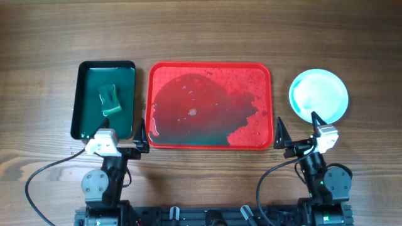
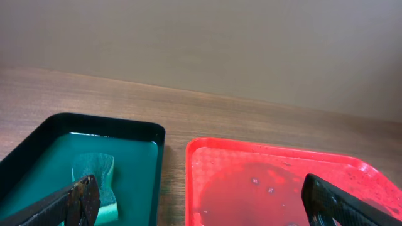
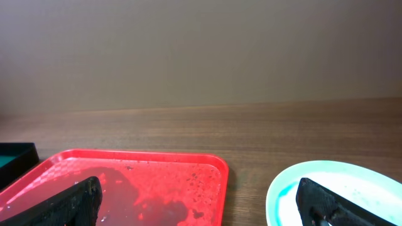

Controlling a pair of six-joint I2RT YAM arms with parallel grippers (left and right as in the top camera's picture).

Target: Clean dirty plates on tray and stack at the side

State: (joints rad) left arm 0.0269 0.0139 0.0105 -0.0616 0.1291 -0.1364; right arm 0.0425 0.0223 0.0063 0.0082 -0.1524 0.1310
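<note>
The red tray (image 1: 210, 64) lies mid-table with no plates on it, only a dark wet puddle with teal residue; it also shows in the left wrist view (image 2: 270, 147) and the right wrist view (image 3: 138, 154). One plate sits on the table right of the tray, white with a turquoise rim; the right wrist view shows the plate's edge (image 3: 339, 182). My left gripper (image 1: 120, 139) (image 2: 201, 201) is open and empty at the tray's near left corner. My right gripper (image 1: 299, 129) (image 3: 198, 201) is open and empty between the tray and the plate.
A dark green tray (image 1: 107, 63) (image 2: 107, 119) with green liquid stands left of the red tray. A green sponge (image 1: 110, 99) (image 2: 94, 169) lies in it. Both arm bases stand at the table's near edge.
</note>
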